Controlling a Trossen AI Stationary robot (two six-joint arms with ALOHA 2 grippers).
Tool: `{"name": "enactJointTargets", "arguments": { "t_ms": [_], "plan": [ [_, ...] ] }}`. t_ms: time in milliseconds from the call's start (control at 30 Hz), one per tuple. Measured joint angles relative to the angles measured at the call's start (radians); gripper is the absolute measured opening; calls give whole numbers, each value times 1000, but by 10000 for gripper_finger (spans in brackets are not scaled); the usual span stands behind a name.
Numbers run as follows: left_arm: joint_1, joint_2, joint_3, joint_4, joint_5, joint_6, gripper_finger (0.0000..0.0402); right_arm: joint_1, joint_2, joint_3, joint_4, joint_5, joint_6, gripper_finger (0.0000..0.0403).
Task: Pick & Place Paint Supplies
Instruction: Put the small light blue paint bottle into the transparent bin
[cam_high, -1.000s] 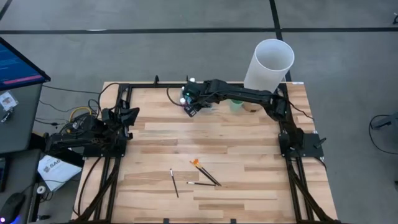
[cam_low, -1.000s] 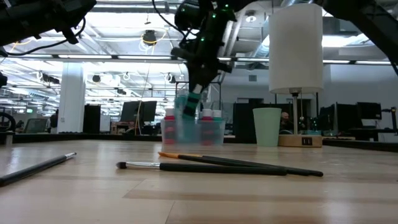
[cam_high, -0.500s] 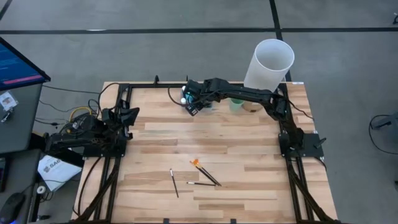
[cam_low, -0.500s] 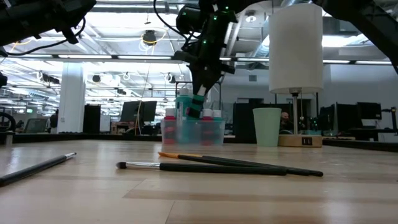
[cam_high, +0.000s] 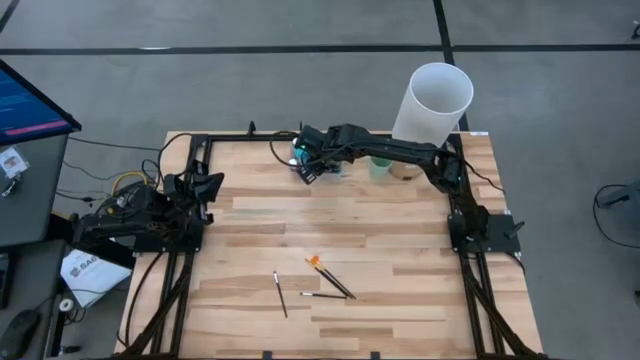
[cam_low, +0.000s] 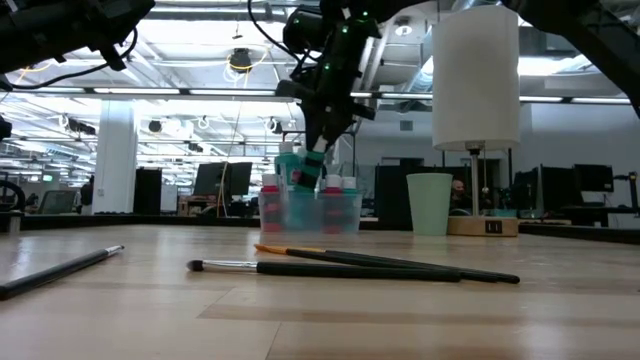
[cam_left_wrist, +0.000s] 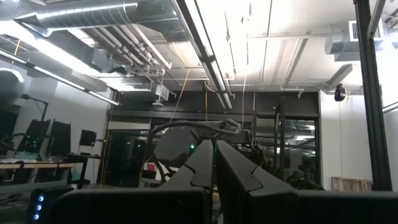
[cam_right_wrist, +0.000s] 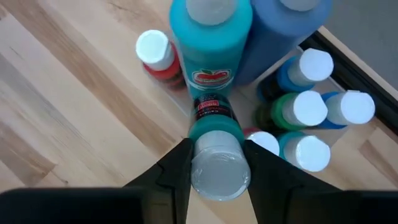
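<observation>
My right gripper (cam_high: 306, 166) is at the far middle of the table, shut on a small teal paint bottle (cam_low: 309, 170) with a pale cap. It is just above a clear tub (cam_low: 310, 212) of paint bottles. In the right wrist view, a big teal bottle (cam_right_wrist: 211, 37), a blue one (cam_right_wrist: 280, 31), a red one (cam_right_wrist: 158, 56) and several white-capped small ones (cam_right_wrist: 311, 106) stand beyond the held bottle. Several dark brushes (cam_high: 330, 285), one with an orange end (cam_high: 315, 262), lie flat on the near middle of the table. My left gripper (cam_left_wrist: 214, 168) is shut and empty at the table's left edge. My right gripper pinches the small teal bottle by its pale cap (cam_right_wrist: 214, 168), one finger on each side. The fingers (cam_right_wrist: 177, 168) come from above, slanting down. The bottle hangs tilted below them, its base toward the bottles in the tub and clear of the table.
A pale green cup (cam_high: 380, 167) and a tall white cylinder (cam_high: 435, 100) stand at the far right, close beside my right arm. One more brush (cam_low: 60, 270) lies apart, toward the near left. Bare wood (cam_high: 270, 220) lies between the tub and the brushes.
My right gripper has kept the teal bottle in nearly the same place over the tub, and stays shut on it. The bottle has swung slightly but stays tilted and lifted.
</observation>
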Motion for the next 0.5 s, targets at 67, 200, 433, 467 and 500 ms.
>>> {"name": "enactJointTargets", "arguments": {
  "t_ms": [67, 200, 433, 467, 500],
  "plan": [
    [0, 0, 0, 1, 0, 0, 2, -1, 26, 3, 6, -1, -5, 120],
    [0, 0, 0, 1, 0, 0, 2, -7, 61, -1, -16, -5, -8, 122],
    [0, 0, 0, 2, 0, 0, 2, -8, 62, 0, -26, -9, -8, 126],
    [0, 0, 0, 2, 0, 0, 2, -8, 62, 0, -22, -9, -8, 125],
    [0, 0, 0, 2, 0, 0, 2, -8, 62, 0, -20, -8, -8, 125]
  ]
}}
